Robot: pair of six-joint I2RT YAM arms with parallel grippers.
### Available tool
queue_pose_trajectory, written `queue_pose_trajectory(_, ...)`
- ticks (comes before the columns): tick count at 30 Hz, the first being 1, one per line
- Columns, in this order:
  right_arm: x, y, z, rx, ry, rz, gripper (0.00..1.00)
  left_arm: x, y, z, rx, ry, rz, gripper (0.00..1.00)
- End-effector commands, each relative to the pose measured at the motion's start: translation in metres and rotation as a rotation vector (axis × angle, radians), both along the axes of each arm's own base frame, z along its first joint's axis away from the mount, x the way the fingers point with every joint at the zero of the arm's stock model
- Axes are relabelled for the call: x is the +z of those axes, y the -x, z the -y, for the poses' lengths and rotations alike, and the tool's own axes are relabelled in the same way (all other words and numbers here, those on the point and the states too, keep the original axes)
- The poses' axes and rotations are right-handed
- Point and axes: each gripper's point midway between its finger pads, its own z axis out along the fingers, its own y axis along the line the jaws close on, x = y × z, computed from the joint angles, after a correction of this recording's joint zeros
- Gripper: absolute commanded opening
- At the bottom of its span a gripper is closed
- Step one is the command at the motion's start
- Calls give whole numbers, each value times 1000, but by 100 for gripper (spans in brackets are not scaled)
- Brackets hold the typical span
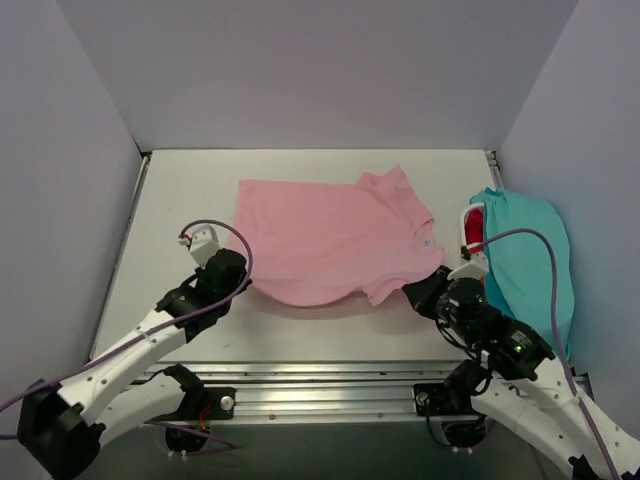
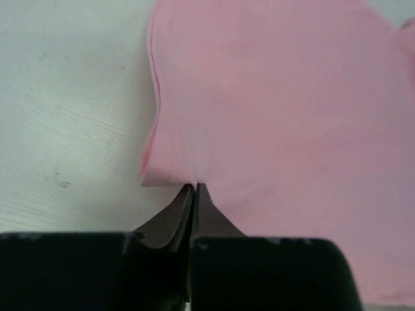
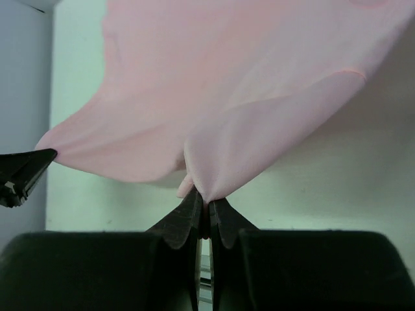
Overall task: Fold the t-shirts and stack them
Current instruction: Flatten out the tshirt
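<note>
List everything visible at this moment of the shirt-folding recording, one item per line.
light pink cotton short-sleeved t-shirt: one, light pink, spread across mid-table
teal cotton t-shirt: one, teal, at the table's right side
red fabric: one patch, red, at the teal shirt's left edge; garment type unclear
white table: one, white, under everything
pale grey walls: three, grey, enclosing the table
left gripper: one, black, shut on the pink shirt's near-left edge
right gripper: one, black, shut on the pink shirt's near-right edge, fabric raised

Visible are 1 pink t-shirt (image 1: 330, 235), 1 teal t-shirt (image 1: 530, 250) and 1 red t-shirt (image 1: 477, 215).
</note>
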Motion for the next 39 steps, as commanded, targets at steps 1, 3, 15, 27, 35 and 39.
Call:
queue_pose_trajectory(1,45,6,11,30,-8,141,0,82,26,-19,-15,-53,129,2)
queue_pose_trajectory(3,82,10,15,35,-54,231,0,117,44,-15,-114,-8,212,2)
queue_pose_trajectory(15,324,90,48,196,-253,962,0,352,146,-33,-552,184,906,2)
queue_pose_trajectory(27,428,129,60,142,-192,1230,0,454,231,-37,-716,186,1277,2)
queue_pose_trajectory(35,445,82,63,31,-189,1147,0,455,222,-40,-654,150,1264,2)
queue_pose_trajectory(39,420,22,52,-13,-163,1000,0,431,167,-30,-575,129,1135,2)
